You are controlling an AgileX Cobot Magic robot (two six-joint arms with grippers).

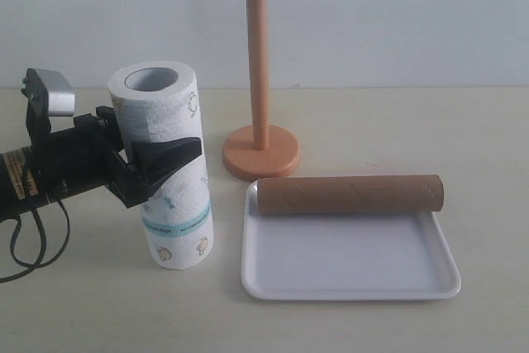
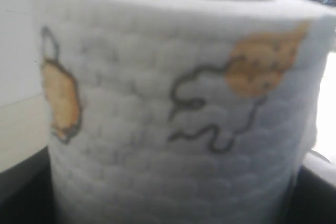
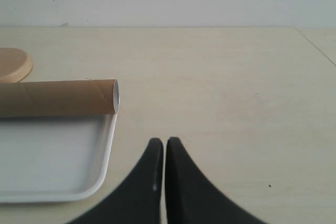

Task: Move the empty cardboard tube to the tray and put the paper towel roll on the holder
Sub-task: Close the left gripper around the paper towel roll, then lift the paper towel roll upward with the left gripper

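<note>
1. My left fingers (image 1: 169,157) clamp the thick white printed paper towel roll (image 1: 169,212), upright on the desk (image 1: 83,312); soft paper could slip.
2. Threading may topple the orange wooden pole holder (image 1: 259,80).
3. Brown cardboard tube (image 1: 351,194) on white plastic tray (image 1: 347,279)'s far rim might roll.
4. Right fingers (image 3: 178,182) shut, empty.
</note>
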